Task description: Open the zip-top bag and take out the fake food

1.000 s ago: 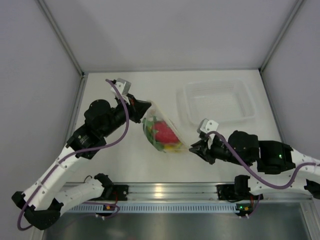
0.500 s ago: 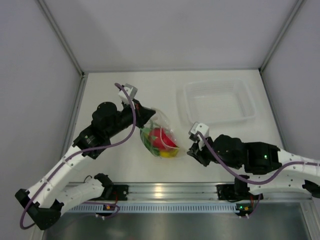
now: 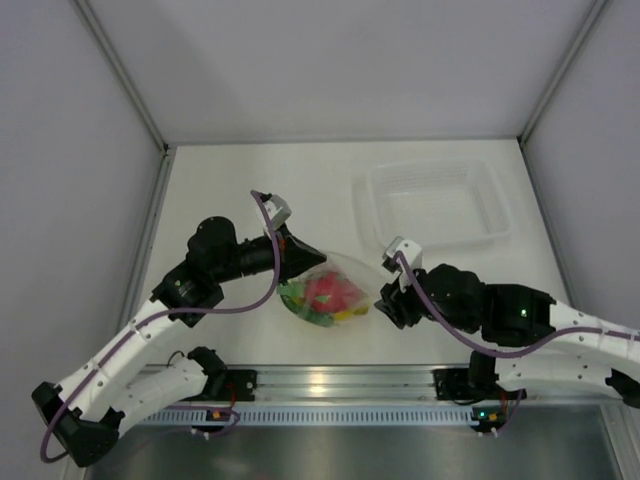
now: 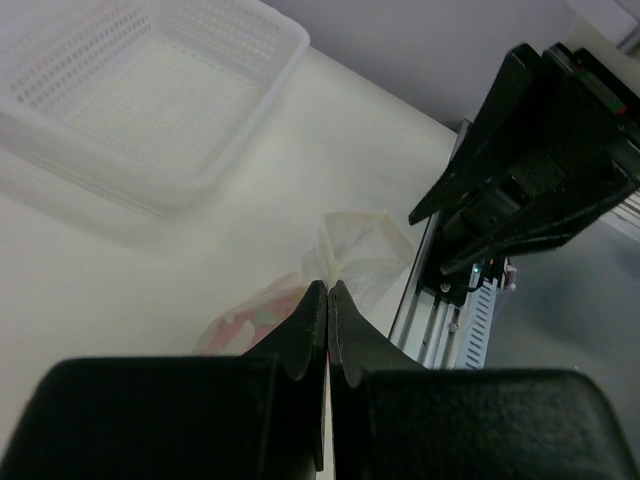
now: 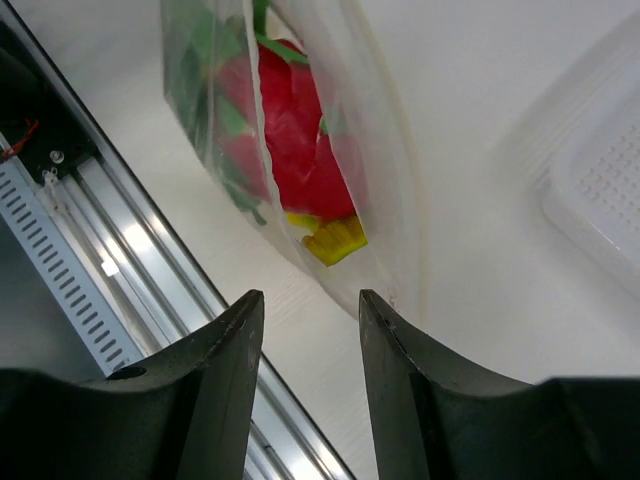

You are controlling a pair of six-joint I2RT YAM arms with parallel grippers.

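Observation:
The zip-top bag [image 3: 335, 285] hangs slack above the white table between the two arms, and its crinkly clear plastic also shows in the right wrist view [image 5: 390, 200]. Inside it is the fake food: a red fruit [image 3: 322, 290] [image 5: 295, 130], a yellow piece [image 5: 335, 240] and green bits [image 3: 298, 298]. My left gripper [image 3: 297, 258] [image 4: 326, 290] is shut on the bag's left edge. A little plastic pokes out past its tips [image 4: 365, 250]. My right gripper [image 3: 385, 300] [image 5: 310, 298] is open just off the bag's right end, and nothing is between its fingers.
A rigid clear plastic tray [image 3: 372, 195] [image 4: 150, 90] [image 5: 610, 180] stands at the back right. The aluminium rail [image 3: 320, 380] [image 5: 120, 270] runs along the near table edge, close under the bag. My right arm [image 4: 540, 150] looms large in the left wrist view.
My right gripper has opened and let go of the bag's right end. My left gripper has carried the bag's left edge rightward and nearer, and the bag still hangs above the table.

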